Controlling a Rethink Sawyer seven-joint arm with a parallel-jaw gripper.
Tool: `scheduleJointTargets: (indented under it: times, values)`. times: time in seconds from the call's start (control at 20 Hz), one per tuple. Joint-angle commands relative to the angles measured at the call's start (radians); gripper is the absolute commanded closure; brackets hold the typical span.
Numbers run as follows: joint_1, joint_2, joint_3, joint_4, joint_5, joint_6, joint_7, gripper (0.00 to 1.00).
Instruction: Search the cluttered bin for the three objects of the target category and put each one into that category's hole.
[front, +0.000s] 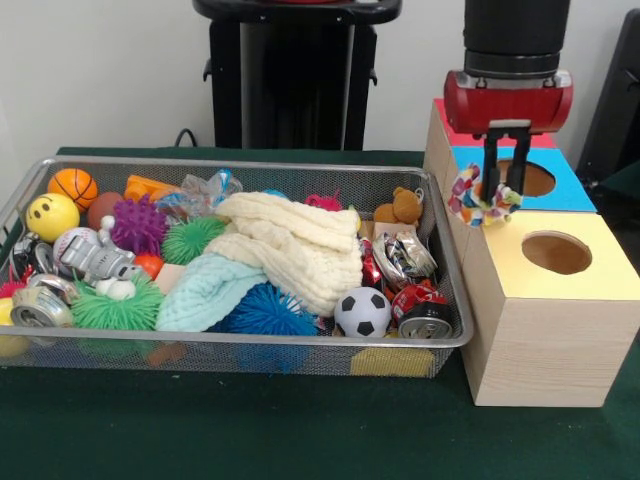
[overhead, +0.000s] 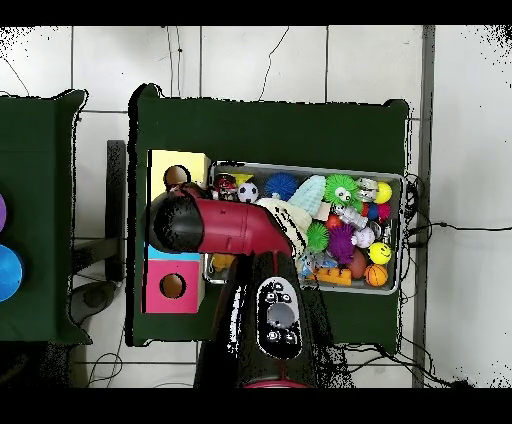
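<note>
End effector (front: 505, 190) pinches fabric bundle (front: 478, 198), long axis level.

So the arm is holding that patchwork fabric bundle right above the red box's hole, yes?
Not quite. In the front view the end effector holds the small multicoloured patchwork fabric bundle in front of the blue-faced wooden box, not the red one, just behind the yellow-faced box's round hole.

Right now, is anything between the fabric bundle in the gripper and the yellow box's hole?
No. In the front view the gripper holds the fabric bundle up beside the boxes; only bare yellow box top separates it from the hole.
</note>
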Motion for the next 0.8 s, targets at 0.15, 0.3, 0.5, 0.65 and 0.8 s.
scheduleJointTargets:
  times: [0.15,0.3,0.5,0.65,0.8]
  values:
    - [-0.002,0.003,-0.024,0.101,0.072,0.1,0.252,1.0]
    - [0.008,0.01,-0.033,0.1,0.085,0.089,0.255,1.0]
    - [0.023,0.024,-0.042,0.093,0.099,0.076,0.262,1.0]
    - [0.042,0.035,-0.053,0.084,0.113,0.068,0.274,1.0]
    - [0.058,0.044,-0.063,0.077,0.126,0.065,0.281,1.0]
